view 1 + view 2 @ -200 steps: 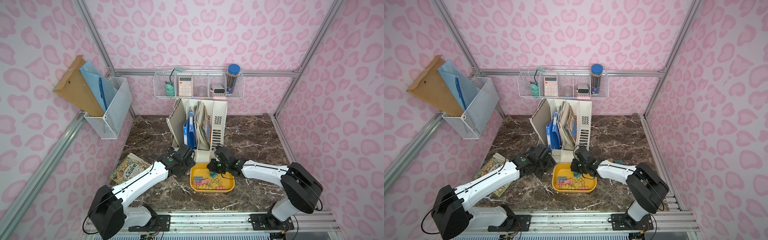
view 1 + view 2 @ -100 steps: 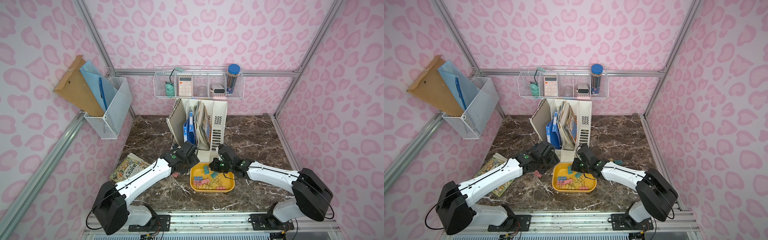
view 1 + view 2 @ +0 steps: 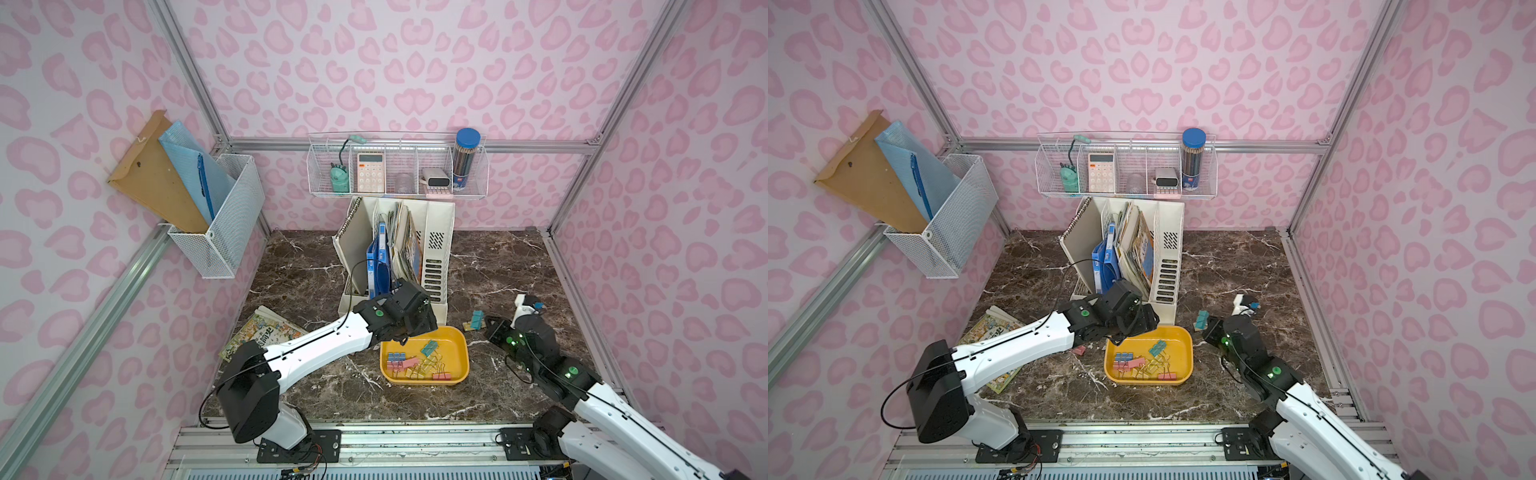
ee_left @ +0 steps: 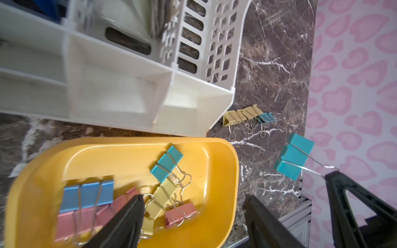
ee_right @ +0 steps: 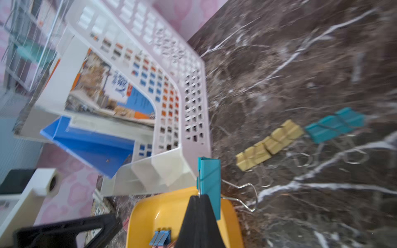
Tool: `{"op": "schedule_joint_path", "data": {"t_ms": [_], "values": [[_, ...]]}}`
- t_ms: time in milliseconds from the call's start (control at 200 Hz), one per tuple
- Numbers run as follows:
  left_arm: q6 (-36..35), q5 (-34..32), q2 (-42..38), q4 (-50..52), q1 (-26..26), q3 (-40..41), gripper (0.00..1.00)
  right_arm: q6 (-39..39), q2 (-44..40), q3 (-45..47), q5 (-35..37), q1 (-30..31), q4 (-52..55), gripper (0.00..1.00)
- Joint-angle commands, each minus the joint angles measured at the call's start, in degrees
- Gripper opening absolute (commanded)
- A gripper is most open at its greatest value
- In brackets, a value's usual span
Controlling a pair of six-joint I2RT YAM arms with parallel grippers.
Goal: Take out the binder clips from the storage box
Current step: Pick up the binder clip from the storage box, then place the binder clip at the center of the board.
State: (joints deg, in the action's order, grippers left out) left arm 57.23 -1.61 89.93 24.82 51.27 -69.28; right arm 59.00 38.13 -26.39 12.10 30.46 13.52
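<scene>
While left gripper (image 4: 192,196) gapes over storage box (image 4: 107,163), right gripper (image 5: 198,197) clamps teal binder clip (image 5: 209,182)

We found the storage box (image 3: 462,353) open from above, but the cream file organiser (image 3: 437,266) stood just behind its far wall, and the left gripper (image 4: 192,199), jaws apart, hung over its far left corner. Bare marble tabletop (image 3: 415,403) lay free in front, while to the right loose binder clips (image 4: 242,116) and the right gripper (image 5: 199,201), clamped on a teal clip (image 5: 209,182), crowded the passage.
</scene>
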Motion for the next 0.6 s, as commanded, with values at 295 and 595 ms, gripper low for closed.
{"op": "schedule_joint_path", "data": {"t_ms": [295,595], "values": [[-3.2,3.4,8.7,-3.6,2.7,-6.0,0.77,14.5,-16.9,16.3,-8.1,-11.6,2.7,0.00],[-2.8,1.0,7.4,-3.4,2.6,-5.3,0.76,15.5,-6.8,15.9,-10.2,-8.6,-3.7,0.00]]}}
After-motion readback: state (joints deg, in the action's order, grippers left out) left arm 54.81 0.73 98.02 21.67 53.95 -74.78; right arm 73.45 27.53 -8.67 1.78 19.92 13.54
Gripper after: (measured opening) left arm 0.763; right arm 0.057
